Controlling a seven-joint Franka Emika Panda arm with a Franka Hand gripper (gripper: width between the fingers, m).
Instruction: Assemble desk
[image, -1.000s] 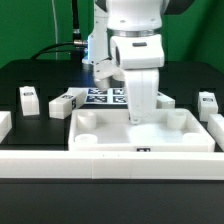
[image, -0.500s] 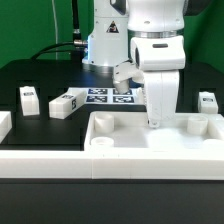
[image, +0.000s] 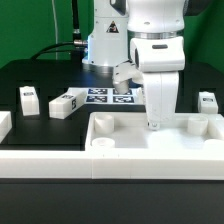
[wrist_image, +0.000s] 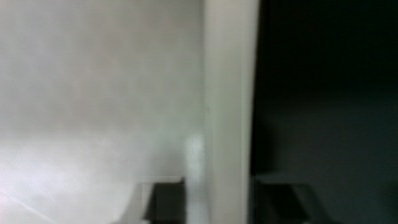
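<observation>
The white tabletop (image: 120, 133) lies on the black table with its rim up, and round sockets show at its corners. My gripper (image: 153, 122) stands upright over its far rim. In the wrist view the rim (wrist_image: 228, 100) runs between the two dark fingertips (wrist_image: 166, 201), and my gripper (wrist_image: 226, 201) is shut on it. Short white tagged legs lie apart from it: one (image: 28, 98) and another (image: 65, 103) at the exterior view's left, one (image: 208, 102) at its right.
The marker board (image: 103, 96) lies behind the tabletop near the arm's base. A long white rail (image: 90, 165) runs along the table's front edge. A white piece (image: 4, 123) sits at the far left edge.
Since one second ago my gripper and the tabletop have moved toward the exterior view's right. Nothing has moved in the last half second.
</observation>
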